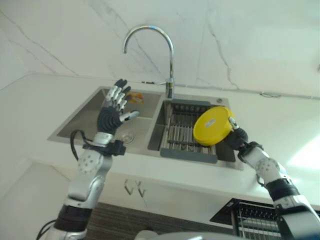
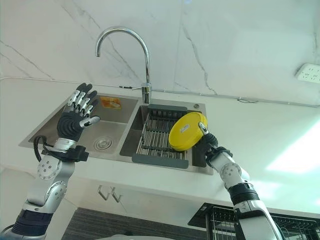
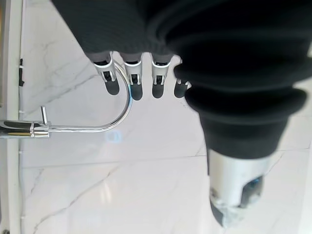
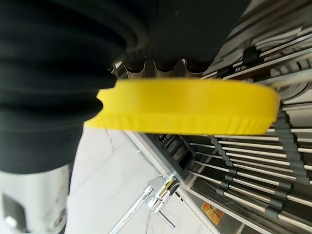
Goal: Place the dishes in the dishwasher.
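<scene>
left robot hand (image 2: 75, 120) raised, fingers spread; right robot hand (image 2: 210, 142) open.

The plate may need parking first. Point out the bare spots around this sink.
Free: white counter right of the sink, and the left basin floor around its drain, under the open left hand. Crowded: the right basin, where the drying rack lies beneath the yellow plate between the right hand's open fingers.

Plate (image 2: 186, 131) bright yellow, plain, small pale mark on face, fine ribbing round rim. Sink (image 2: 60, 127) brushed steel grey, orange sticker (image 2: 110, 103) on back wall. Drying rack (image 2: 159, 135) dark grey frame, silver bars. Tap (image 2: 131, 50) polished chrome. Wall (image 2: 225, 40) white marble, thin grey veins. Worktop (image 2: 280, 145) plain white. Both hands (image 2: 75, 117) silver fingers, dark tips, dark ribbed covers.
</scene>
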Robot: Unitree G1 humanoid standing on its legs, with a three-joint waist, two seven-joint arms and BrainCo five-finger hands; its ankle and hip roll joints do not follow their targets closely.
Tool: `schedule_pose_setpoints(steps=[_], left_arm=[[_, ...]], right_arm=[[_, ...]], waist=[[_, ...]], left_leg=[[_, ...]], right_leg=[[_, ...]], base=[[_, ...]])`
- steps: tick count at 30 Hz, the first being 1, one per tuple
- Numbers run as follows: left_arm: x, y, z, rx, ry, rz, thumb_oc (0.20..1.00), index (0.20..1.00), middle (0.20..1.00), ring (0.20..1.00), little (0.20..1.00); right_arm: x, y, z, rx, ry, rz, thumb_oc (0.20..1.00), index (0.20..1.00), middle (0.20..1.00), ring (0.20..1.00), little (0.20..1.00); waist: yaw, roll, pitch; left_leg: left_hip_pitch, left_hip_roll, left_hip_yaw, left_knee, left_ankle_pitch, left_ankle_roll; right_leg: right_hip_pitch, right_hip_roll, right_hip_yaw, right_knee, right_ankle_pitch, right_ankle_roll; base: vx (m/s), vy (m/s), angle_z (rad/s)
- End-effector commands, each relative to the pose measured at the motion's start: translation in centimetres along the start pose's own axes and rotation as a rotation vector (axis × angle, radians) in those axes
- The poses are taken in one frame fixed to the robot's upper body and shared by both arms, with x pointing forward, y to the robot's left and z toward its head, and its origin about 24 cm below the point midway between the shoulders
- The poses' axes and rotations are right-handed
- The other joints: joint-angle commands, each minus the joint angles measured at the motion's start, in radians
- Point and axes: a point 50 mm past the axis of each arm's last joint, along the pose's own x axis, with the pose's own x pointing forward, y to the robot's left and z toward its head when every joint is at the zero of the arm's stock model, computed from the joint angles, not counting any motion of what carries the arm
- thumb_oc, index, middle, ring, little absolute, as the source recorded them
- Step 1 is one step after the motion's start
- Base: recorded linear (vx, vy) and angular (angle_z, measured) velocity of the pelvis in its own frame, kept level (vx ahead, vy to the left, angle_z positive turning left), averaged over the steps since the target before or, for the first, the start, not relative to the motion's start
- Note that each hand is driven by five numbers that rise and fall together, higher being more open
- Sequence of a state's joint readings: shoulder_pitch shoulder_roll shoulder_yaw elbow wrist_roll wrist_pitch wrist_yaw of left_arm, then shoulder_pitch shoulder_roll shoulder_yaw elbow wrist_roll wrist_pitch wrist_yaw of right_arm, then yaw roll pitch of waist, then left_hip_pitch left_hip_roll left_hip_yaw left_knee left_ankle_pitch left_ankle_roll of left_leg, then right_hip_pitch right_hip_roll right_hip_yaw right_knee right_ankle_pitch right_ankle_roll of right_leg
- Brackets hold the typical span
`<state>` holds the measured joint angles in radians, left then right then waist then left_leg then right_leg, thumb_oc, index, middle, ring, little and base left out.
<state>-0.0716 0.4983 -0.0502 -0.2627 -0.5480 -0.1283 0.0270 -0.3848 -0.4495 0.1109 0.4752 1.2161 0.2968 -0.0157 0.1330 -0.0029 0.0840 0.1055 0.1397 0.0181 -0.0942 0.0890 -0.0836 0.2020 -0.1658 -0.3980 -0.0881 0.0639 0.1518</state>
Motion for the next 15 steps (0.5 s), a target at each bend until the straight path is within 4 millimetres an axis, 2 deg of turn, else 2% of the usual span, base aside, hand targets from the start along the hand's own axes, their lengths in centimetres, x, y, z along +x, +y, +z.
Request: schedule_pose_setpoints(steps=[1, 12, 13, 14, 15], left_arm=[[1.5, -0.3, 1.9, 0.024, -0.087, -0.061, 1.0, 1.0, 1.0, 1.0, 1.0], [2.0, -0.3, 1.7, 0.021, -0.068, -0.057, 1.0, 1.0, 1.0, 1.0, 1.0], [2.0, -0.4, 1.6, 0.016, -0.063, -0.057, 1.0, 1.0, 1.0, 1.0, 1.0], [2.0, -0.4, 1.5, 0.013, -0.057, -0.057, 1.0, 1.0, 1.0, 1.0, 1.0], [2.1, -0.4, 1.4, 0.01, -0.051, -0.056, 1.0, 1.0, 1.0, 1.0, 1.0]], right_arm=[[1.4, 3.3, 3.7, -0.065, -0.115, 0.078, 1.0, 1.0, 1.0, 1.0, 1.0], [2.3, 3.2, 5.3, -0.201, -0.111, 0.009, 1.0, 1.0, 1.0, 1.0, 1.0], [2.5, 3.1, 5.6, -0.214, -0.119, -0.005, 0.536, 0.536, 0.536, 0.536, 0.536], [2.6, 3.0, 5.7, -0.236, -0.118, -0.016, 0.2, 0.2, 0.2, 0.2, 0.2], [2.7, 3.1, 5.8, -0.242, -0.115, -0.016, 0.2, 0.2, 0.2, 0.2, 0.2]], waist=[[0.032, -0.046, 0.003], [0.047, -0.047, -0.001], [0.051, -0.047, -0.001], [0.054, -0.047, -0.002], [0.056, -0.046, -0.003]], left_leg=[[0.07, -0.012, 0.077, 0.007, -0.134, 0.007], [0.069, -0.014, 0.068, 0.007, -0.133, 0.007], [0.068, -0.015, 0.067, 0.007, -0.132, 0.006], [0.069, -0.015, 0.065, 0.007, -0.132, 0.007], [0.068, -0.016, 0.064, 0.007, -0.131, 0.007]], right_leg=[[0.011, -0.013, 0.035, 0.001, -0.051, -0.025], [0.013, -0.015, 0.026, 0.001, -0.05, -0.027], [0.014, -0.014, 0.025, 0.001, -0.051, -0.027], [0.015, -0.014, 0.025, 0.001, -0.051, -0.028], [0.015, -0.014, 0.026, 0.001, -0.05, -0.028]], base=[[0.0, 0.0, 0.0], [0.0, 0.0, 0.0], [0.0, 0.0, 0.0], [0.0, 0.0, 0.0], [0.0, 0.0, 0.0]])
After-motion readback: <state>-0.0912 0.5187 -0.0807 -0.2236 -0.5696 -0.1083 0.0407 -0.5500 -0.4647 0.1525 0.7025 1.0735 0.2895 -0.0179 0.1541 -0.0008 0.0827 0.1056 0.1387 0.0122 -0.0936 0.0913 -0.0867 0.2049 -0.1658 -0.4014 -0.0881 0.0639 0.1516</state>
